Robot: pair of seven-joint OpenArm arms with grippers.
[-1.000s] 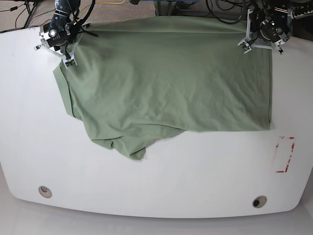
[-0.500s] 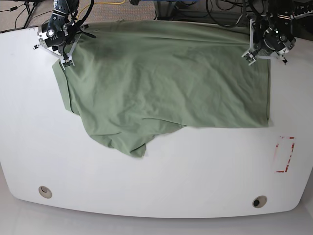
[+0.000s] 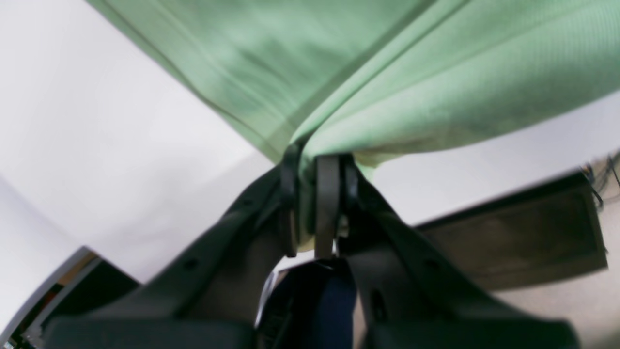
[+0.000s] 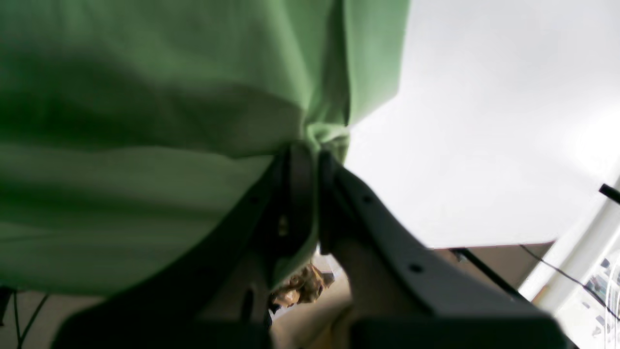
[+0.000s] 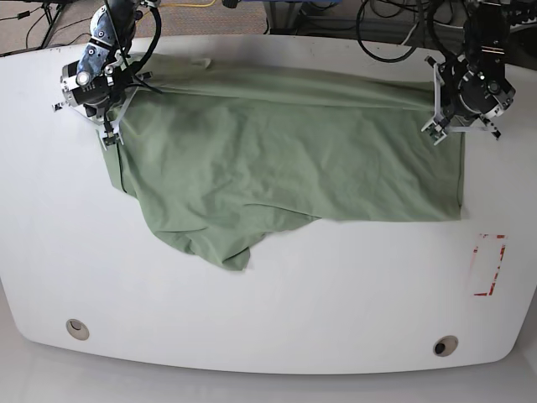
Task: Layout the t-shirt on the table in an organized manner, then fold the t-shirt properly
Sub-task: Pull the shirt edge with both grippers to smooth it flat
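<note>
Spread across the far half of the large white smooth tabletop (image 5: pixel 268 311): a plain sage-green soft knit t-shirt (image 5: pixel 285 159), mostly flat, with shallow wrinkles running across the middle. Straight along its edge on the base view's right; bunched and hanging lower toward that view's left, where a loose flap trails to a point (image 5: pixel 235 262) nearer the front edge. Far edge slightly raised and taut between two pinch points (one at each upper corner).

Left gripper (image 3: pixel 312 203), at the base view's right (image 5: pixel 438 134): jaws pressed together on a gathered fold of the green cloth, a thin band of fabric squeezed between the dark fingers (image 3: pixel 327 203), cloth fanning upward and away from the pinch. White tabletop visible on both sides of it in the left wrist view.

Right gripper (image 4: pixel 310 194), at the base view's left (image 5: pixel 109 138): jaws likewise closed on a small puckered bunch of the shirt, the dark fingers (image 4: pixel 295 203) nearly meeting, fabric filling most of the right wrist view to one side and bare white table to the other.

Nearer the front edge of the table, well apart from the shirt: two round grommet holes (image 5: pixel 77 328) (image 5: pixel 445 345), one toward each front corner. On the base view's right, just below the shirt's lower corner: a small red-outlined rectangle mark (image 5: pixel 489 265). Beyond the far edge, dark cables (image 5: pixel 386 21) and a brownish floor.
</note>
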